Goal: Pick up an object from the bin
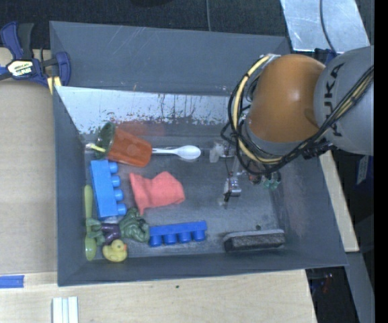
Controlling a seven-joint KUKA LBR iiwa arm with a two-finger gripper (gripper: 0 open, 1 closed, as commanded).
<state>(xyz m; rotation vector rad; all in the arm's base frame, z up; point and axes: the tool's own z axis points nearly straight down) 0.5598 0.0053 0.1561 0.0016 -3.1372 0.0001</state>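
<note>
Right of centre in the bin (pixel 67 180), gripper (pixel 231 192) hangs low over bare grey floor, under the orange wrist cover. Open or closed: cannot tell from this angle. Nothing seen in its grasp.

No object picked yet, and none directly beneath. Nearest candidates:
- white spoon (pixel 182 153), up-left, handle running under or against the orange block (pixel 130 149)
- pink soft lump (pixel 156 190), to the left
- dark grey bar (pixel 254 239), below-right, close against the front wall
- long blue brick (pixel 177 233), lower left of the gripper

Upright blue brick (pixel 105 188) and a heap of green and purple toys (pixel 116 233) sit at the far left, well apart.

Risks, judged from this layout:
1. Closing at the present spot would likely catch only floor: an empty grasp.
2. Dark bar: proximity to the wall may leave no room on the far side, so a scrape or a push instead of a pinch.
3. Spoon: thin, lies flat, likely to slip out or skid; the orange block may get dragged along.
4. Pink lump: looks soft, could deform and slide free on lifting.
</note>
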